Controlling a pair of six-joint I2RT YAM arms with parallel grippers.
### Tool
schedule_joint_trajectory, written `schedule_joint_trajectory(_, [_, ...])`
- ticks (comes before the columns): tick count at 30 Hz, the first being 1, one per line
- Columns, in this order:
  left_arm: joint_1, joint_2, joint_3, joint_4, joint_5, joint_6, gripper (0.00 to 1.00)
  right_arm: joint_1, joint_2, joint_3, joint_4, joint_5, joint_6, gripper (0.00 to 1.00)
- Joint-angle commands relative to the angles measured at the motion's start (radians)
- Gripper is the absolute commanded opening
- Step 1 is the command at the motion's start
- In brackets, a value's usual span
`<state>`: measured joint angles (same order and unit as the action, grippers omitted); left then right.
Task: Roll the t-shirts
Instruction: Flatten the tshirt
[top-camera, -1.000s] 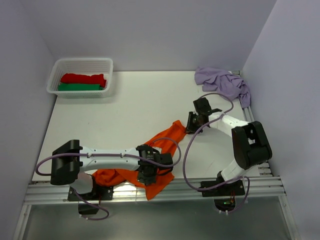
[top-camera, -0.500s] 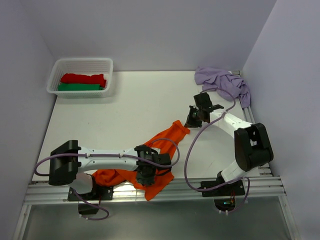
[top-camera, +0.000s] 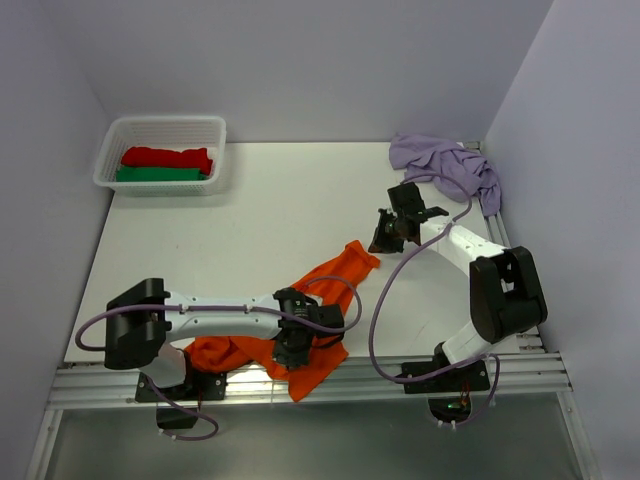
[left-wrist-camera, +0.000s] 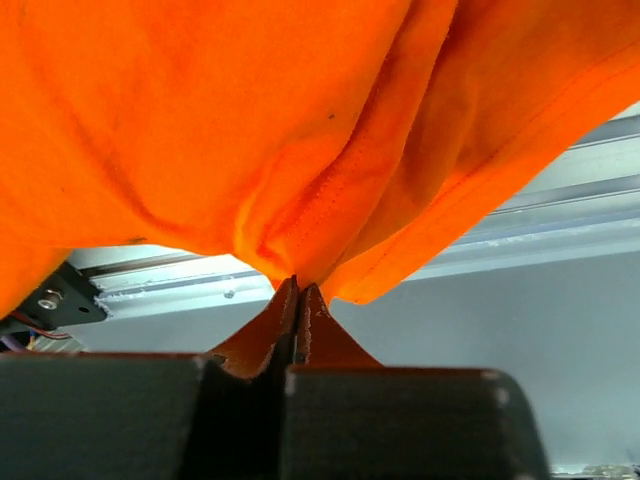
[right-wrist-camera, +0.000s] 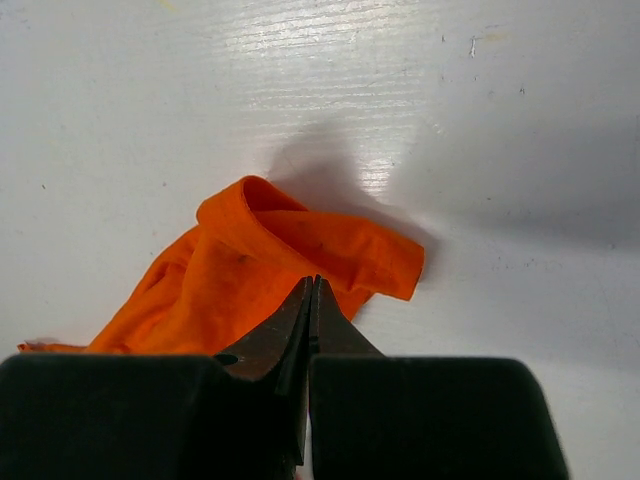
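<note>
The bright orange t-shirt (top-camera: 330, 275) lies crumpled from the table's middle down over the near edge. My left gripper (top-camera: 291, 352) is at that near edge, shut on a bunched fold of the orange t-shirt (left-wrist-camera: 250, 120); the cloth gathers right at the left gripper's (left-wrist-camera: 297, 282) tips. My right gripper (top-camera: 384, 239) hovers just beyond the shirt's far end, jaws shut with nothing between them. In the right wrist view the right gripper (right-wrist-camera: 313, 281) hangs above the folded end of the orange t-shirt (right-wrist-camera: 240, 265). The pale lilac t-shirt (top-camera: 445, 165) is heaped at the back right corner.
A white basket (top-camera: 160, 122) at the back left holds a red roll (top-camera: 166, 157) and a green roll (top-camera: 158, 174). Aluminium rails (top-camera: 400, 365) run along the near edge under the hanging cloth. Walls close in the left, back and right sides.
The right gripper has shut and drawn back up and to the right, off the shirt's far end. The left gripper has shifted slightly on the fold at the near edge.
</note>
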<state>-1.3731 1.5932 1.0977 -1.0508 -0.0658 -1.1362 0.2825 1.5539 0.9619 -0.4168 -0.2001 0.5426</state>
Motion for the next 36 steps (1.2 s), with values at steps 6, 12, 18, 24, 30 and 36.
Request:
schedule_joint_trajectory(6, [0.017,-0.027,0.137,-0.116,-0.066,0.024,0.00,-0.037,-0.041,0.095,-0.066,-0.053,0.017,0.00])
schedule_joint_trajectory(12, [0.130,-0.119,0.238,-0.173,-0.071,0.064,0.00,-0.066,-0.020,0.212,-0.172,-0.081,-0.033,0.35])
schedule_joint_trajectory(18, [0.146,-0.124,0.211,-0.167,-0.055,0.047,0.00,-0.043,-0.022,0.034,-0.071,-0.027,-0.078,0.49])
schedule_joint_trajectory(24, [0.155,-0.173,0.241,-0.195,-0.042,0.039,0.00,-0.034,0.024,-0.008,-0.022,-0.032,-0.052,0.54])
schedule_joint_trajectory(30, [0.155,-0.193,0.222,-0.199,-0.037,0.032,0.00,-0.029,0.078,-0.046,0.056,-0.039,-0.007,0.52])
schedule_joint_trajectory(36, [0.157,-0.210,0.195,-0.199,-0.028,0.027,0.00,-0.013,0.120,-0.043,0.073,-0.028,0.019,0.52])
